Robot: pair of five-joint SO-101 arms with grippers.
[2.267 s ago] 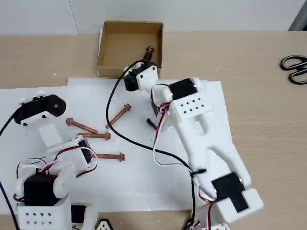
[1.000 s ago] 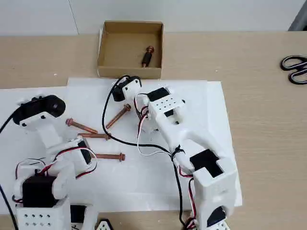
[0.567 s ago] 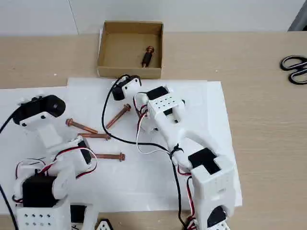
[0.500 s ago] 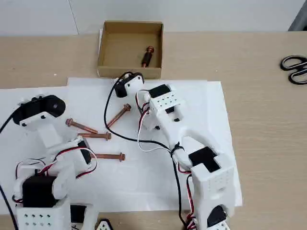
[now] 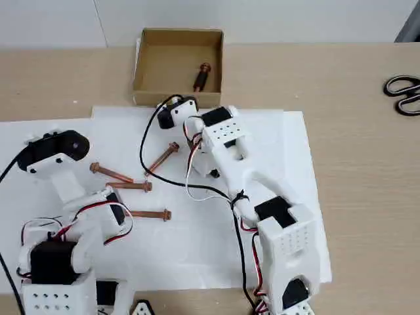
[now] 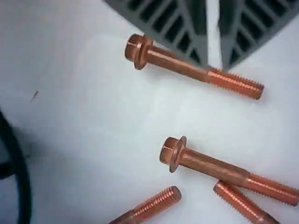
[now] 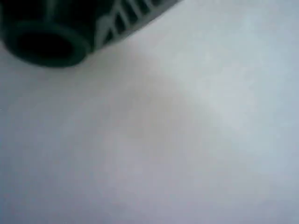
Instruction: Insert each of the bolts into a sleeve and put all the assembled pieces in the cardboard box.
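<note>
The cardboard box (image 5: 147,65) at the table's far side holds one assembled piece (image 5: 202,77), a copper bolt in a black sleeve. Several loose copper bolts (image 5: 134,186) lie on the white paper (image 5: 289,151). My left gripper (image 6: 213,63) hovers low over one bolt (image 6: 177,63), its grey fingers (image 6: 177,23) nearly together and holding nothing; in the high view it sits beside the nearest bolt (image 5: 152,214). My right gripper (image 5: 211,169) is down on the paper below the box. A black sleeve (image 7: 46,42) lies right beside it, open end toward the right wrist camera.
Scissors (image 5: 403,92) lie at the table's far right edge. A black cable (image 5: 147,164) loops from the right arm across the paper near the bolts. Bare wood stretches to the right of the paper.
The right arm has drawn back from the box, leaving the assembled piece inside, and lowered onto the paper near the sleeve. The left arm has not moved.
</note>
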